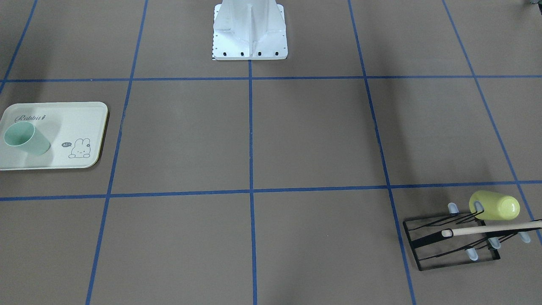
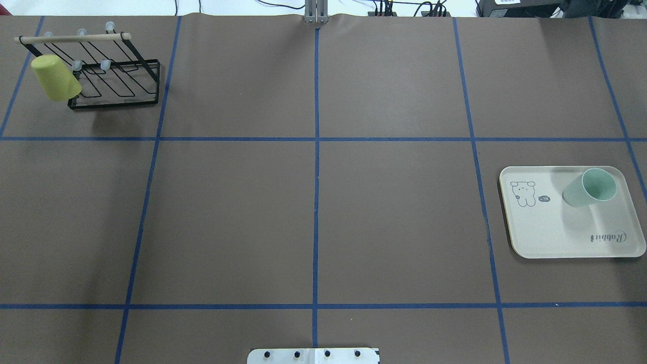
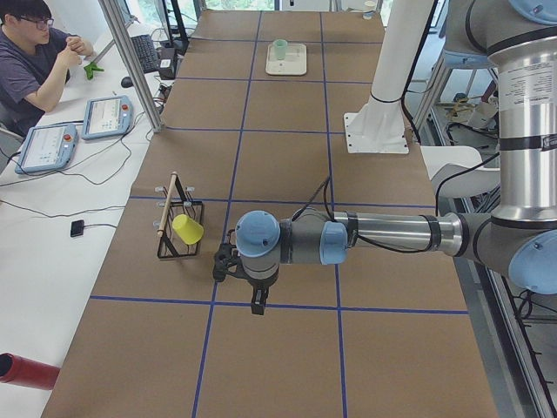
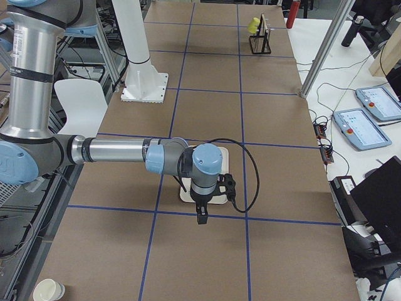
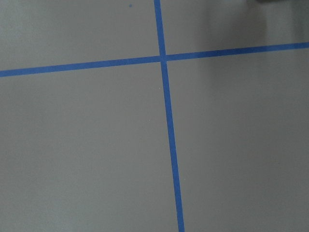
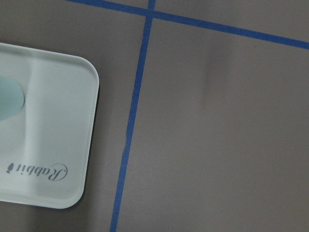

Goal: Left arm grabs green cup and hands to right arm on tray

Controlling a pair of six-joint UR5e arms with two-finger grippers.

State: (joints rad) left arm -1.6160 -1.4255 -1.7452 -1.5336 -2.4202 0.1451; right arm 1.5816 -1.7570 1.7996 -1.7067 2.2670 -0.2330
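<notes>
The green cup [image 2: 589, 188] stands upright, mouth up, on the cream "Rabbit" tray [image 2: 556, 232]. Cup [image 1: 27, 139] and tray [image 1: 80, 123] also show in the front view, and a sliver of the cup [image 6: 9, 99] in the right wrist view. My left gripper [image 3: 258, 305] shows only in the left side view, hanging above the table near the rack. My right gripper [image 4: 201, 217] shows only in the right side view, pointing down just beside the tray [image 4: 185, 195]. I cannot tell whether either gripper is open or shut. Neither touches the cup.
A yellow-green cup [image 2: 53, 78] hangs on the black wire rack [image 2: 116, 96] with a wooden bar, at the far left corner. The white robot pedestal [image 1: 250, 34] stands at the middle of the table's near edge. An operator [image 3: 35, 61] sits beyond the far edge.
</notes>
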